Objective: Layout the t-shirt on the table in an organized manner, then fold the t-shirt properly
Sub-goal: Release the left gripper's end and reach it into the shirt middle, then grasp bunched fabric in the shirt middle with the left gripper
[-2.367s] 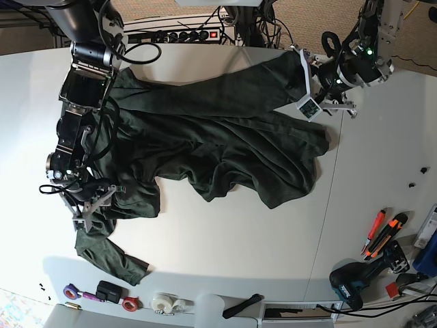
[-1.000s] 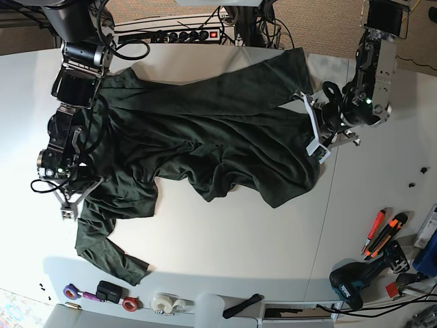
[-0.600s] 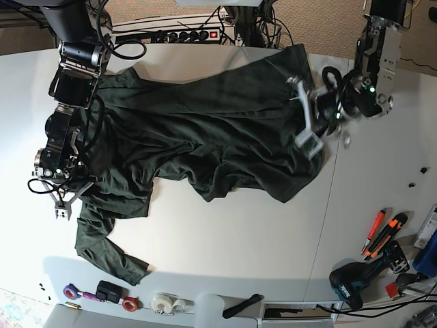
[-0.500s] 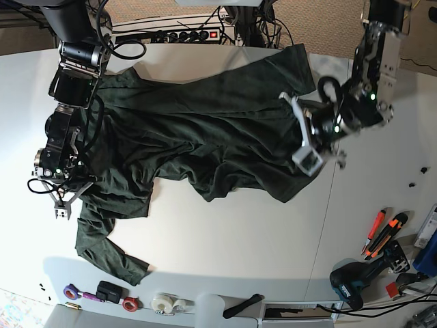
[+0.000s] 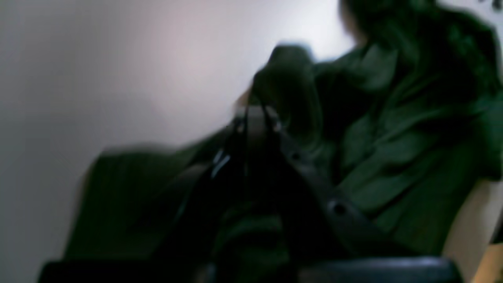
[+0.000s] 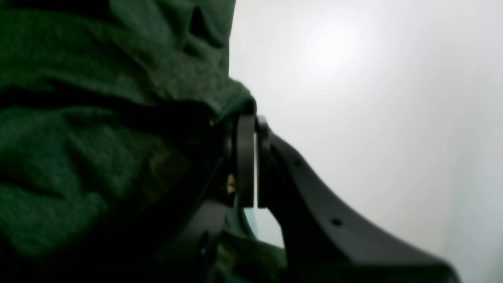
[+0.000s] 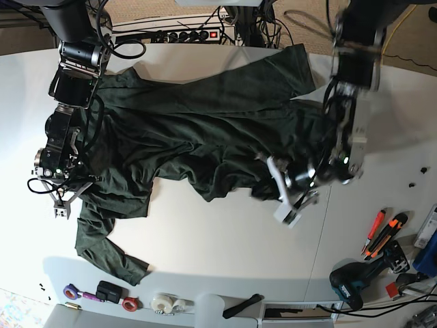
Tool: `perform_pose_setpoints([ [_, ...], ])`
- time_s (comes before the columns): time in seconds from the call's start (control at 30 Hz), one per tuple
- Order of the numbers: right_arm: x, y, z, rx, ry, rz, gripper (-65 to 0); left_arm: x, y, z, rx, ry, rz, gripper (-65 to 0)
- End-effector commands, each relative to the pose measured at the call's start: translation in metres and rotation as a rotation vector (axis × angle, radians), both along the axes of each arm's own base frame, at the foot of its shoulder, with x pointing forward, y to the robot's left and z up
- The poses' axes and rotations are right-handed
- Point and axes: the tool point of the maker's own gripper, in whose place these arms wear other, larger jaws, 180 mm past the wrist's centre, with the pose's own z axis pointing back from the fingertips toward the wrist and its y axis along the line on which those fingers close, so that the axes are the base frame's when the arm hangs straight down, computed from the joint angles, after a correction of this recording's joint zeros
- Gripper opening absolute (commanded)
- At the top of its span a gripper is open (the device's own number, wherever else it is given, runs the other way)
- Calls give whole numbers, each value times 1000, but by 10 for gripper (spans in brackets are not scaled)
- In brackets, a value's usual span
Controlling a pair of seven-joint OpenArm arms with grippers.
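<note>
Covering: much of the table's (image 7: 225,239) far half is covered by the shirt (image 7: 198,130), which lies rumpled, one long sleeve trailing toward the near left edge.
Right gripper (image 6: 247,129): jaws are pressed together at the shirt's left edge; fabric is seen bunched against them, but a pinch cannot be confirmed.
Left gripper (image 7: 283,195): jaws are closed at the shirt's lower right hem; the wrist view is blurred, so a hold cannot be confirmed.
Surroundings: hand tools (image 7: 382,232) and tape rolls (image 7: 164,303) are placed along the near edge.
</note>
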Motion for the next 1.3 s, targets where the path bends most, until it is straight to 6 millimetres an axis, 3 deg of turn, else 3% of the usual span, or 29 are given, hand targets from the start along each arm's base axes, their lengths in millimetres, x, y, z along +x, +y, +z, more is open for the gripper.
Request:
perform_pose_setpoints([
  [0.0, 14, -9, 24, -23, -67, -5, -650, 9, -10, 17, -39, -29, -19, -650],
  [0.2, 13, -9, 24, -23, -67, -6, -650, 15, -40, 11, -73, 32, -55, -650],
  [0.4, 13, -9, 23, -23, -64, -5, -650, 12, -53, -23, 42, 107, -94, -650],
  [0.63, 1, -9, 9, -25, -32, -4, -650, 21, -35, -50, 244, 94, -9, -650],
  [0.87, 0, -12, 10, -42, -29, -7, -650, 32, -14, -56, 339, 81, 82, -650],
  [0.97, -4, -23, 13, -90, -23, -52, -650, 37, -4, -58, 374, 70, 124, -650],
  [1.27, -7, -36, 18, -129, -21, -79, -650, 51, 22, -53, 371, 30, 213, -650],
])
